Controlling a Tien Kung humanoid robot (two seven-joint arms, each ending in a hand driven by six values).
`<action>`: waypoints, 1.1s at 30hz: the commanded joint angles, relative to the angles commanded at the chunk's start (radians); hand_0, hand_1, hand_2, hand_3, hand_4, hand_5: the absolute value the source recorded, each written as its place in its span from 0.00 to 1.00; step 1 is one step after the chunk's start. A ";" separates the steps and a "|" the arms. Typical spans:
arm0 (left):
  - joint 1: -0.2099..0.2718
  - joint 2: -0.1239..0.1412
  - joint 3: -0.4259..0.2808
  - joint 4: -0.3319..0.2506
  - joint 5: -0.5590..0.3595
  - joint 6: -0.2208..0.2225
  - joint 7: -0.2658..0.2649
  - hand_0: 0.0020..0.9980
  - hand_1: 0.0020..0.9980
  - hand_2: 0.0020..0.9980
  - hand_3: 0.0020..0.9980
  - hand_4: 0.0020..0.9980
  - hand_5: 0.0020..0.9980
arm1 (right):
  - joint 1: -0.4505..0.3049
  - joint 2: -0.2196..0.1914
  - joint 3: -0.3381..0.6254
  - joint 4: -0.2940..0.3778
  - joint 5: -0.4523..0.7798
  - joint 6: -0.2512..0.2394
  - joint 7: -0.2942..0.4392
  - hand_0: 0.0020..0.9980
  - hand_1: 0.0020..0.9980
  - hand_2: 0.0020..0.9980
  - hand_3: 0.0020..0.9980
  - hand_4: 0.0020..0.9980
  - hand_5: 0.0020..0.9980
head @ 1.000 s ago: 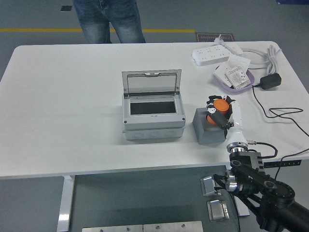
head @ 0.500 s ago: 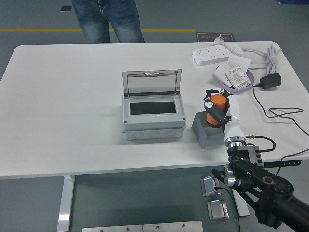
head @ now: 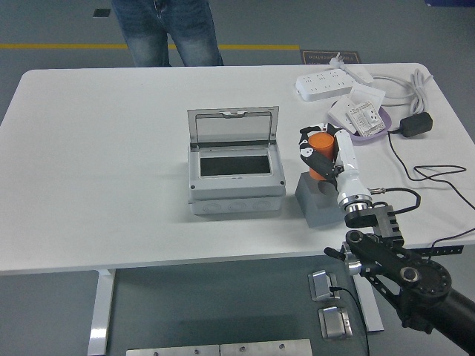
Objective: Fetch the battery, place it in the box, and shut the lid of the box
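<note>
The battery (head: 320,152) is gripped in the right hand (head: 324,154), apparently upright and lifted off the grey holder (head: 319,199); the open box (head: 234,172) lies leftward.

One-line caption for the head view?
Right robot hand holds orange cylindrical battery above grey block holder, beside open grey lidded box.

We see our right robot hand (head: 325,154) with a white shell and black finger joints, ending in a silver wrist ring. Behind it comes a black, blocky arm (head: 404,276) with round joint housings and a thin black cable looping beside the wrist.
</note>
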 joint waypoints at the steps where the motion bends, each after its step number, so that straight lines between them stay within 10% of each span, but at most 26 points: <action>1: 0.001 0.000 -0.004 0.000 0.004 -0.001 0.001 0.64 0.70 0.63 0.60 0.59 0.43 | 0.007 -0.003 -0.004 0.007 -0.036 0.000 -0.036 0.31 0.33 0.25 0.25 0.00 0.00; 18: -0.001 0.005 -0.036 0.000 0.033 -0.004 0.008 0.64 0.70 0.63 0.60 0.59 0.43 | 0.141 0.003 -0.110 0.036 -0.591 0.000 -0.522 0.13 0.23 0.25 0.25 0.00 0.00; 33: -0.005 0.010 -0.040 0.000 0.042 -0.009 0.014 0.64 0.71 0.63 0.60 0.59 0.43 | 0.266 0.108 -0.307 -0.054 -0.633 0.001 -0.610 0.11 0.22 0.25 0.25 0.00 0.00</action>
